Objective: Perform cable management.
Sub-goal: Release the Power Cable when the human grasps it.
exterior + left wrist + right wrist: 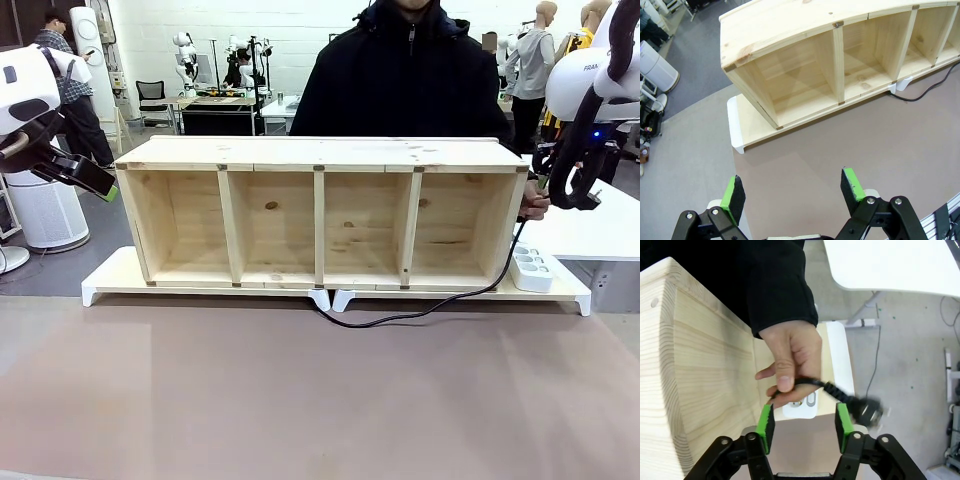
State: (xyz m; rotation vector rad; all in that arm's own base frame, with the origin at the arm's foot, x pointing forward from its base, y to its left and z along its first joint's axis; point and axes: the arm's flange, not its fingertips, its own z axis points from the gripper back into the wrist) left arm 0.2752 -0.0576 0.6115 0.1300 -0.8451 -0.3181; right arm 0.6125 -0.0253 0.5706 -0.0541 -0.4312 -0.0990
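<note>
The thin black cable comes out from under the wooden shelf, loops over the brown tabletop and climbs past the shelf's right end. There a person's hand pinches it near its black plug, which hangs blurred. My right gripper is open just below that hand, both green pad tips just short of the cable, which runs crosswise past them, not touching it. My left gripper is open and holds nothing, high off the shelf's left end. It also appears at the left edge of the front view.
The four-compartment shelf rests on two white risers. A white power strip lies on the right riser beside the shelf. The person stands behind the shelf. A white table is at the far right. The brown tabletop spreads in front.
</note>
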